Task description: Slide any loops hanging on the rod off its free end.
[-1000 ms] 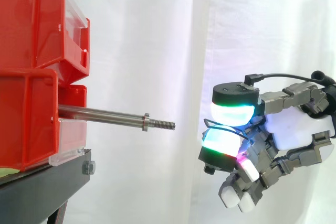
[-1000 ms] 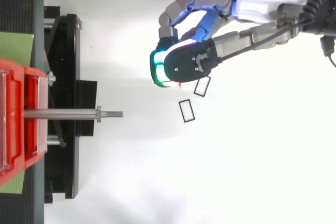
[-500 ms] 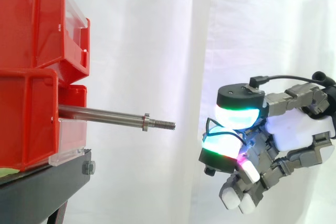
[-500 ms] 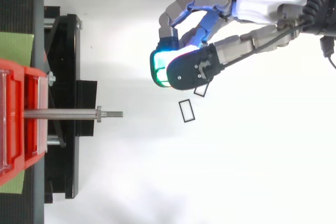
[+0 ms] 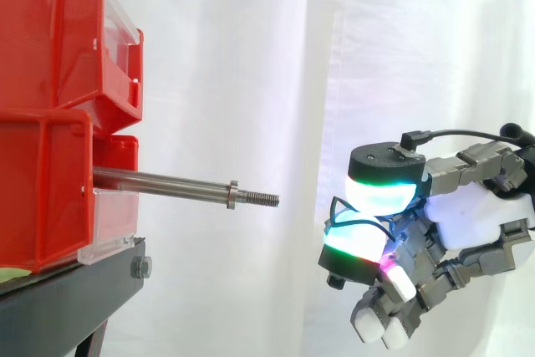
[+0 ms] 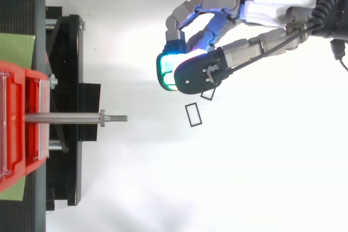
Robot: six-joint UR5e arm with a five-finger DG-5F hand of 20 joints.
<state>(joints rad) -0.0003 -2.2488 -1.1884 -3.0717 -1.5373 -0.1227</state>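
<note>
A steel rod (image 5: 167,182) sticks out of the lower red bin toward the right. Its threaded free end (image 5: 263,199) is bare, and nothing hangs on the rod (image 6: 65,118). My hand (image 5: 472,215) hovers right of the free end and a little lower, well clear of it. Two glowing green-white pads are pressed together, pinching a thin black loop (image 5: 336,203) between them; the other fingers are curled below. In the top view the hand (image 6: 201,74) sits beyond the rod's tip and off to one side of its line.
Two stacked red bins (image 5: 50,39) stand on a black stand (image 5: 67,307) at the left. Two small black rectangular loops lie on the white floor, one (image 6: 193,114) in full view, the other (image 6: 206,94) partly under the hand. A white curtain hangs behind.
The hand has sunk a little, keeping its pinch on the loop. The rod and the loops on the floor have not moved.
</note>
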